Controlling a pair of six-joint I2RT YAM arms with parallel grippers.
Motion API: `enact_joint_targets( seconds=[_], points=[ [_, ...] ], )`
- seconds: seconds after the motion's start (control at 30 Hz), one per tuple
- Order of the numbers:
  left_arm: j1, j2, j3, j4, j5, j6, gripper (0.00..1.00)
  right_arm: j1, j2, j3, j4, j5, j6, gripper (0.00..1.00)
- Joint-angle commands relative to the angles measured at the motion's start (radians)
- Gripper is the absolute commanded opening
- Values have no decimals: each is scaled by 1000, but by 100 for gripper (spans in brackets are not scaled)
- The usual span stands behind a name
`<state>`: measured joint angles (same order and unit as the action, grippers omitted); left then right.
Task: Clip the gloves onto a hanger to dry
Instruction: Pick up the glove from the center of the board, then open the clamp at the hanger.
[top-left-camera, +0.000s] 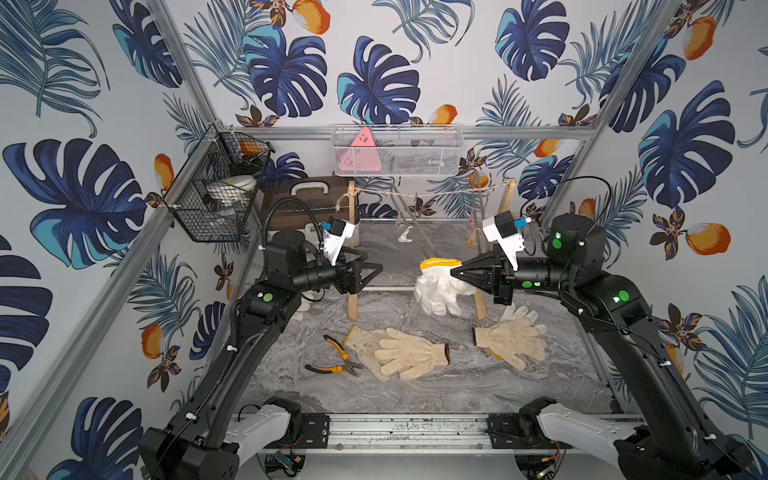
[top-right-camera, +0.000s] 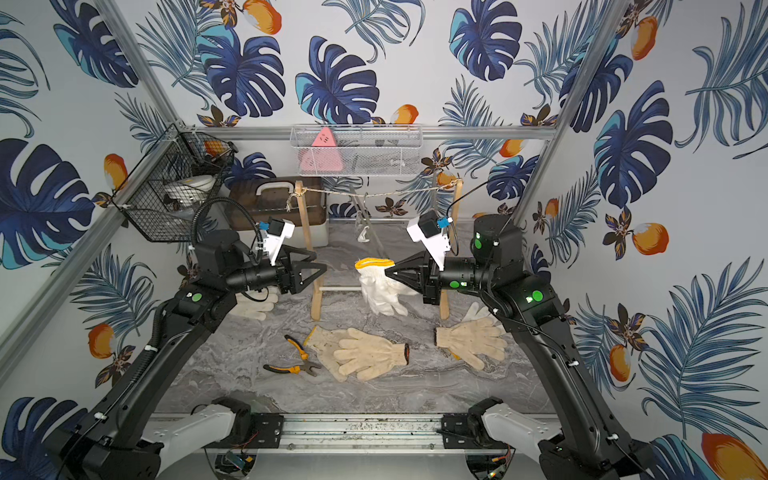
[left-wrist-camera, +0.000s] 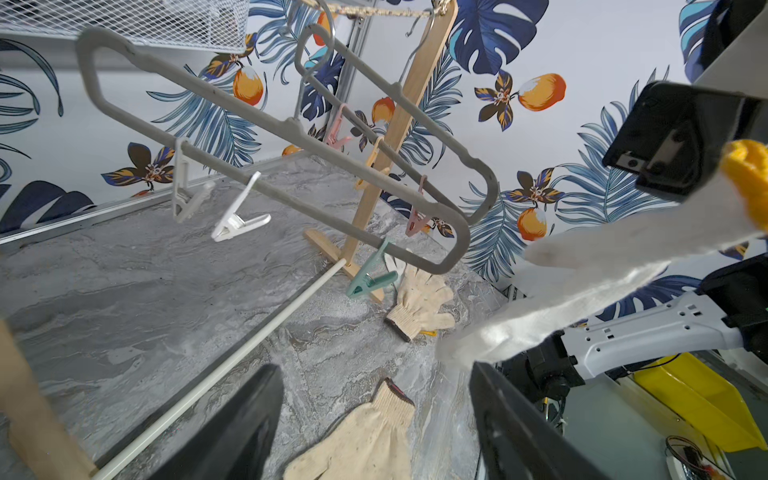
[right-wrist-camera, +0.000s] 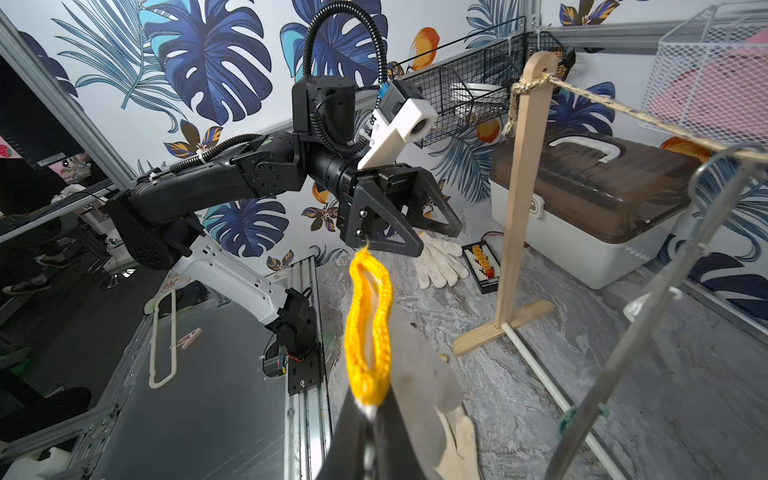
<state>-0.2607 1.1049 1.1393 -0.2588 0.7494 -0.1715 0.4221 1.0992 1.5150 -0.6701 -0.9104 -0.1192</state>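
1. My right gripper (top-left-camera: 454, 273) is pressed together, pinching the yellow-cuffed glove (top-left-camera: 436, 291) just below its cuff; the glove hangs from it.
2. My left gripper (top-left-camera: 371, 275), at that glove's 9 o'clock, is spread and empty.
3. Grey hangers (left-wrist-camera: 286, 124) at 12 o'clock: every clip (left-wrist-camera: 237, 220) I can see is empty.
4. Loose gloves (top-left-camera: 411, 353) lie on the tabletop (top-left-camera: 415, 399) at 6 o'clock.
5. Judgement: early stage, nothing clipped yet.

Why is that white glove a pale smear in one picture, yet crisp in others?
In the left wrist view the glove hangs near the lens, out of focus, while the grey hangers behind are sharp; in the right wrist view the right claw gripping it blurs likewise; in both top views it sits farther off, crisp under even light.
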Motion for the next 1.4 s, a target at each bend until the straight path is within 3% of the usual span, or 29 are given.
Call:
enact_joint_targets(
  seconds=[0.0,0.13,0.23,0.5,0.87,1.37],
  points=[
    [-87,30,-4,56,-161,49,77,-27,-17,36,-128,-11,-71,0],
    [-204,102,-7,119,-332,67,76,-46,-28,87,-245,43,-138,0],
    [-229,161,-14,184,-407,56,76,-49,-37,110,-309,128,-185,0],
    [-231,275,0,245,-435,93,75,-51,-71,116,-399,351,-241,0],
    [-230,344,39,262,-618,142,74,-51,-89,57,-357,741,-103,0],
    [-185,350,63,242,-645,148,75,-55,-23,55,-279,986,-11,0]
  ],
)
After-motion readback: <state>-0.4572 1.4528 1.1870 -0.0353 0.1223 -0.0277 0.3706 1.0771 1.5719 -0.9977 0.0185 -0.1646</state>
